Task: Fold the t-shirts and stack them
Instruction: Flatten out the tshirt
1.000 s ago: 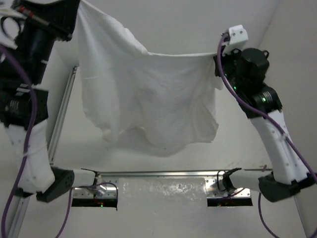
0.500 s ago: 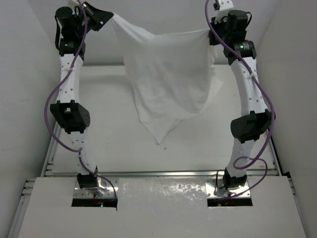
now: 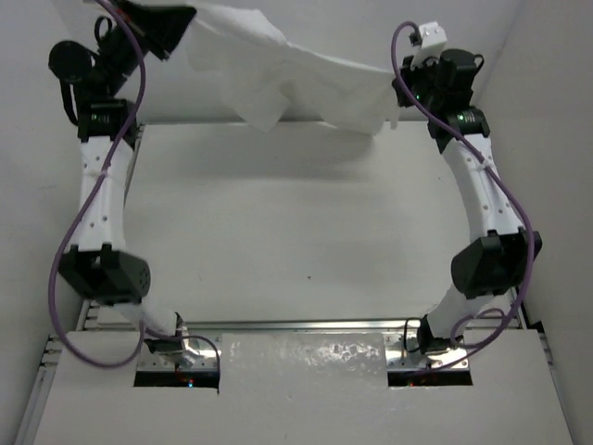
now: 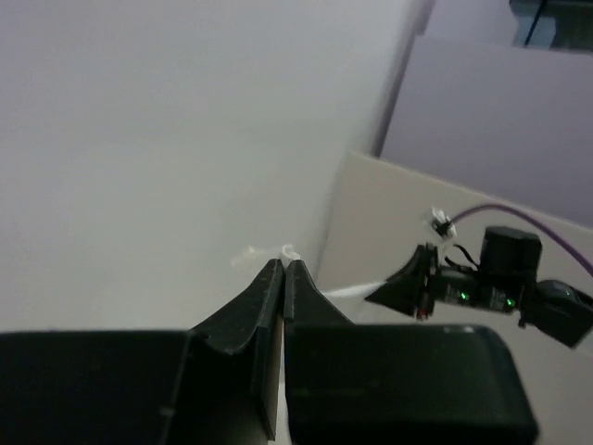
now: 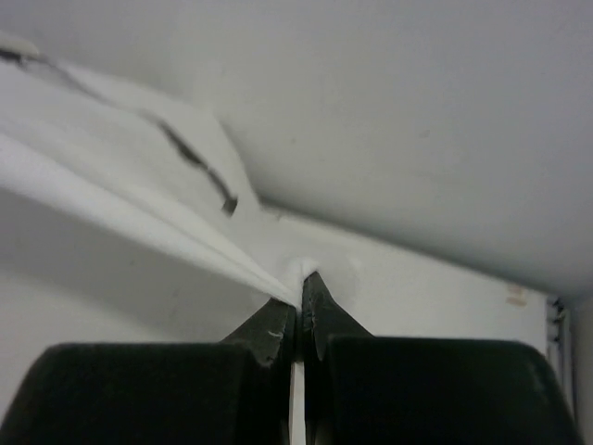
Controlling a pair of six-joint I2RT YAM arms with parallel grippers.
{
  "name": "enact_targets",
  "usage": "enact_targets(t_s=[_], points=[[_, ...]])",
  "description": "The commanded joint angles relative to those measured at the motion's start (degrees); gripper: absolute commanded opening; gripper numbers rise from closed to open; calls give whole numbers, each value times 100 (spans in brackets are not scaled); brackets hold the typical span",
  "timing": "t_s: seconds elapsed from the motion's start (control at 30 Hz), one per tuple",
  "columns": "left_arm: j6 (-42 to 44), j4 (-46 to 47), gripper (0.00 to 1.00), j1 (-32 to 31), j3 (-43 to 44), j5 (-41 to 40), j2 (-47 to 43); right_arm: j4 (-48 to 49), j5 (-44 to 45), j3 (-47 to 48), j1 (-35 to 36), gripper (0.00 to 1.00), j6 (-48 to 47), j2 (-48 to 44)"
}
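Observation:
The white t-shirt (image 3: 296,79) is stretched in the air across the far edge of the table, between my two grippers. My left gripper (image 3: 185,28) at the far left is shut on one corner; in the left wrist view a small tuft of white cloth (image 4: 289,251) sticks out past the closed tips (image 4: 283,267). My right gripper (image 3: 400,93) at the far right is shut on the other corner; in the right wrist view the cloth (image 5: 139,176) runs off to the left from the closed tips (image 5: 299,281). A fold of the shirt hangs down near the middle.
The white table (image 3: 296,222) lies below the shirt. White walls close in on the left, right and back. A metal rail (image 3: 306,324) runs along the near edge, with both arm bases (image 3: 176,357) on its near side. The right arm (image 4: 482,278) shows in the left wrist view.
Both arms have swung the shirt away from the camera. It hung down in front of the table before; now it is stretched nearly flat along the far edge, with both grips held.

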Motion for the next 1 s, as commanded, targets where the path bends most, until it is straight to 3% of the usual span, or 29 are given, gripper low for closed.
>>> enact_targets(t_s=[0.0,0.07,0.13,0.2,0.23,0.27,0.4,0.47,0.5,0.53,0.57,0.6,0.63,0.67,0.77,0.83,0.97], points=[[1462,456,0,-446,-2541,-177,-1922,926,-501,-1677,-32,0,241,-1293],[2231,-323,0,-937,-3867,-777,-2949,920,-861,-2803,-14,0,364,-1718],[2060,-739,0,-957,-4382,-718,-3200,990,-1449,-4029,-23,0,513,-2366],[1848,-854,0,-1071,-5567,-1295,-3718,1069,-2037,-4772,-23,0,654,-2738],[1883,-1081,0,-1350,-5832,-1768,-3876,1052,-2232,-5402,-5,0,742,-3044],[1813,-1675,0,-1509,-6165,-2739,-4147,1008,-2329,-5652,-14,0,768,-3177],[418,-2804,0,-1634,-7142,-3513,-4974,814,-2470,-6978,91,11,1355,-3766],[-6,-2982,16,-1704,-8117,-3189,-5633,788,-2611,-7436,100,47,1856,-3977],[-41,-3060,29,-1817,-8451,-3049,-5853,779,-2533,-7960,100,62,1989,-4161],[28,-3157,57,-1853,-9037,-2604,-6290,683,-2402,-8166,100,71,2060,-4607],[55,-3280,77,-1906,-9269,-2425,-6512,639,-2087,-8499,100,74,2122,-4881],[20,-3394,85,-1924,-9506,-2241,-6767,560,-2084,-8554,109,79,2166,-5136],[-93,-3421,89,-1942,-9874,-1830,-7265,272,-1545,-8450,100,95,2253,-5469],[-147,-3500,89,-1942,-9939,-1791,-7488,104,-1261,-8449,100,99,2280,-5525],[-209,-3834,92,-2003,-9782,-2500,-7956,-135,-547,-7837,100,99,2456,-4992],[-226,-3748,84,-2021,-9579,-3236,-7667,-144,-336,-7354,109,99,2500,-3977],[-393,-3335,83,-2012,-9150,-4128,-6219,259,-46,-6702,127,99,2483,-2603]])
